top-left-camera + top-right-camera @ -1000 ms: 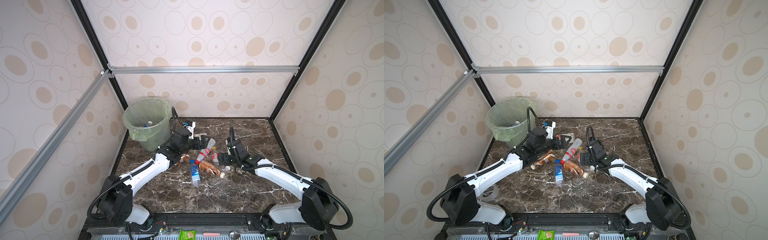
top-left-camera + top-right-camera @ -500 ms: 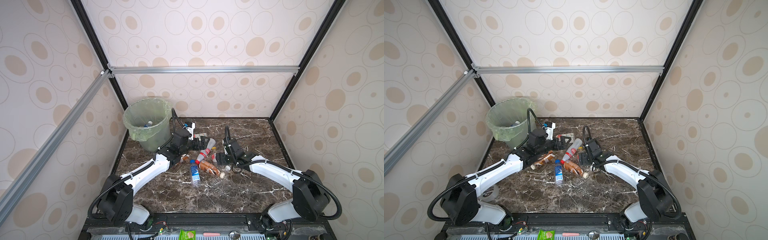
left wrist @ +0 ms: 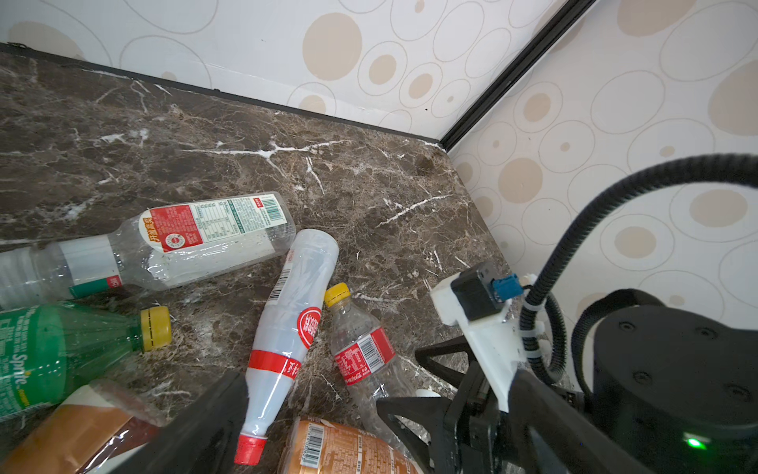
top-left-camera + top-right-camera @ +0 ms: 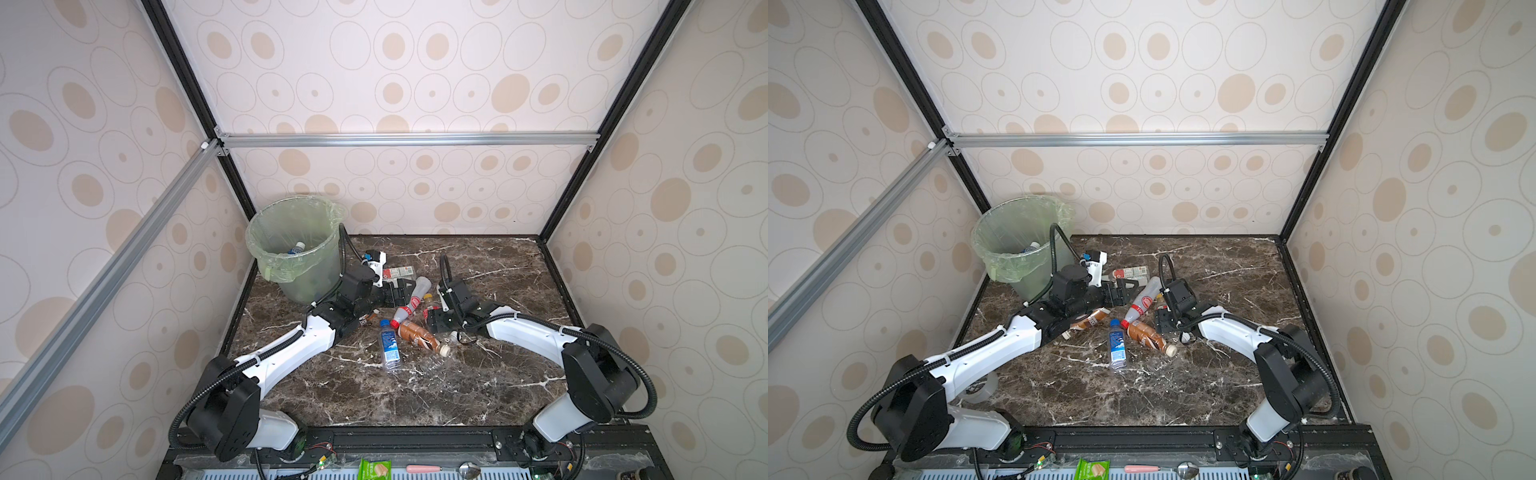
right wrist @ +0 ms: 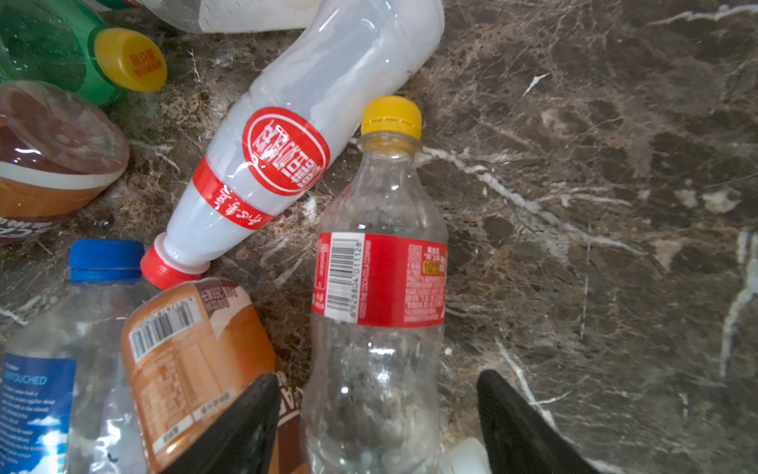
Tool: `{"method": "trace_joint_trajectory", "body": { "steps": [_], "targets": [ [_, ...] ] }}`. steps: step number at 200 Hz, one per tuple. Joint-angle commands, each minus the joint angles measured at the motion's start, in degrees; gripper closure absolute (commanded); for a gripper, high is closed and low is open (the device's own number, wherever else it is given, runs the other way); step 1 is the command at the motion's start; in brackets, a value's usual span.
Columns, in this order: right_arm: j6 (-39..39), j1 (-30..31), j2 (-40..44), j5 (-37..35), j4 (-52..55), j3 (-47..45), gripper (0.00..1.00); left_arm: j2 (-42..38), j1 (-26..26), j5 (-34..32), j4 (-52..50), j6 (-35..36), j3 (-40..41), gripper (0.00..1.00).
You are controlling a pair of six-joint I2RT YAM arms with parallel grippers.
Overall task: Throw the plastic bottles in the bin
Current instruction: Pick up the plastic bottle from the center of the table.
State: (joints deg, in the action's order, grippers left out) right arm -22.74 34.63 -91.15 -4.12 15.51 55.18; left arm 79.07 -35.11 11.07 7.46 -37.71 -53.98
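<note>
Bright, even, diffuse light; shadows soft and faint; small glints on bottles (image 5: 381, 369); top views wide-angle, slightly soft; wrist views sharp

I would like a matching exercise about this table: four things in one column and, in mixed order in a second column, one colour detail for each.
Things:
1. white bottle with round red label
2. water bottle with blue label
3. clear bottle with red label
4. bin

Details:
a. its cap is blue
b. its cap is yellow
c. lined in pale green
d. its cap is red

Pairs: 1-d, 2-a, 3-b, 4-c
</note>
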Motion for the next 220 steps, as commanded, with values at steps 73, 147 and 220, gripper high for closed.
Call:
{"method": "trace_joint_trajectory", "body": {
  "steps": [73, 147, 220],
  "targets": [
    [-0.02, -0.18, -5.03, -0.77, -0.57, 1.52, 0.25, -1.08, -0.10, 0.53, 2.20, -1.42, 1.68, 0.01],
    [-0.11, -2.97, -6.98, -1.83, -0.27, 3.00, 0.39, 0.13, -0.15, 1.45, 2.67, -1.23, 1.23, 0.01],
    [0.75, -7.76, -5.61, -2.03, 1.86, 5.42, 0.45, 0.64, -0.10, 2.13, 2.95, -1.40, 1.97, 0.01]
  ]
}}
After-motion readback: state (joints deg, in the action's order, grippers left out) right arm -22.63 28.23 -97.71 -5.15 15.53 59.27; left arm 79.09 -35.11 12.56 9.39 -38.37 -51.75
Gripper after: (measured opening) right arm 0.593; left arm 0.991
